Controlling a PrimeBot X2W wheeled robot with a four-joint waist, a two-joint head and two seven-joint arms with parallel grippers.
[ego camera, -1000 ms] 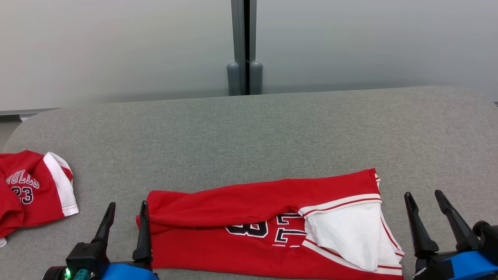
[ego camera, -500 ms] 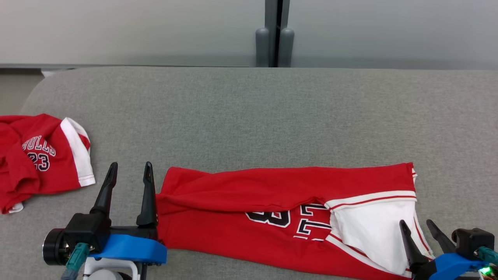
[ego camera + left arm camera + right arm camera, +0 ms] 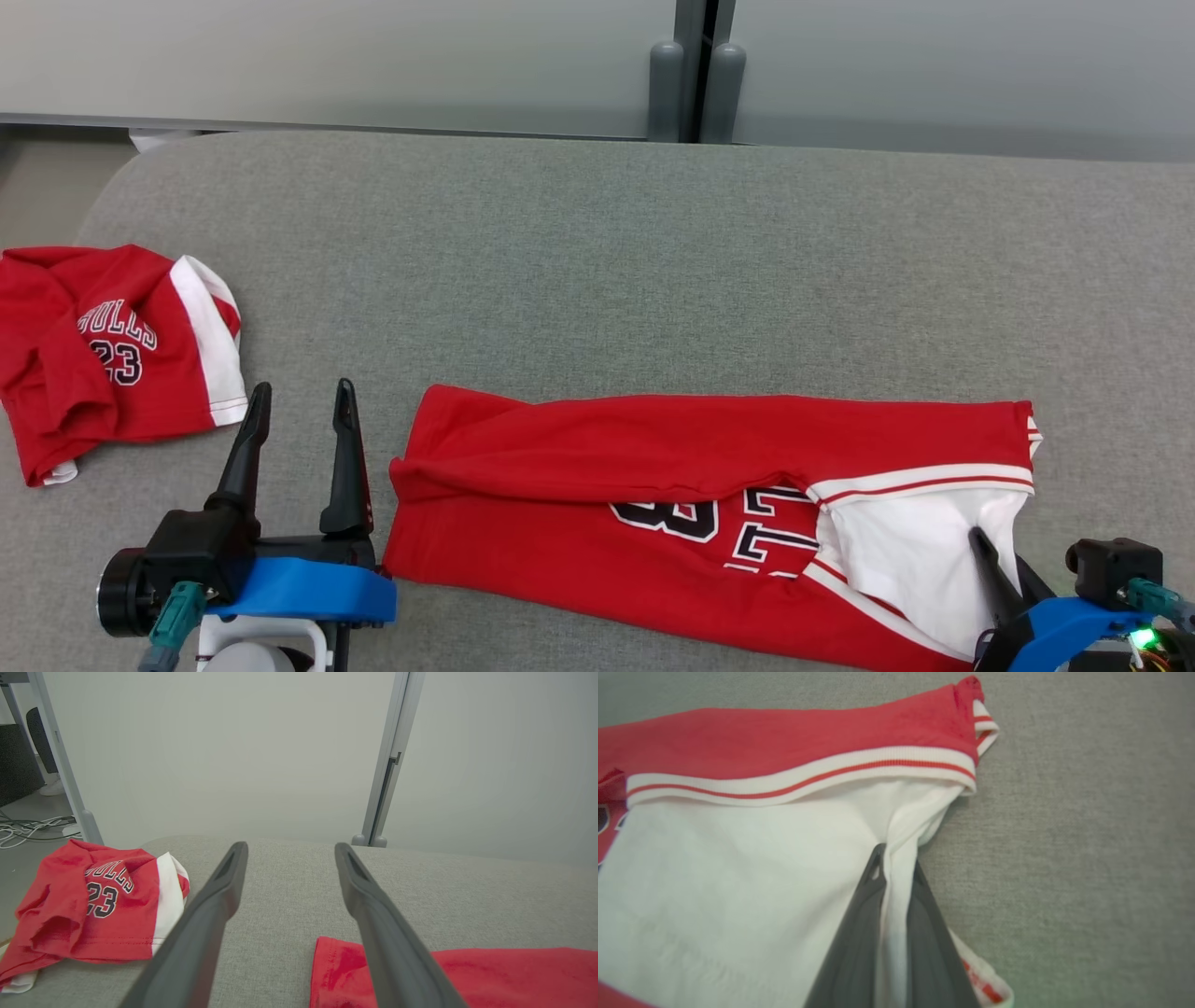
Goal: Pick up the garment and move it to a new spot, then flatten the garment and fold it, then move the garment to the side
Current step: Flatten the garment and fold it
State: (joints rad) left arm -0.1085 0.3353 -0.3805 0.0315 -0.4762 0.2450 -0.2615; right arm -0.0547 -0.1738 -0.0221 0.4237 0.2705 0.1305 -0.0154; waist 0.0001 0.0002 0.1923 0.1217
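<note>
While the left tool (image 3: 302,385) gapes empty, the right tool (image 3: 896,856) pinches the garment (image 3: 653,448); cloth partly hides its fingers (image 3: 859,933).

Left gripper (image 3: 302,387) sat at lower left of head view. Both dark fingers pointed up view, leaning slightly right. Jaws stood spread wide, nothing between them. Right gripper (image 3: 994,553) sat at lower right corner, fingers slanted up and left. Jaws were drawn nearly together, and tips pinched raised white fold of garment (image 3: 738,858), cloth running down between both fingers.
</note>
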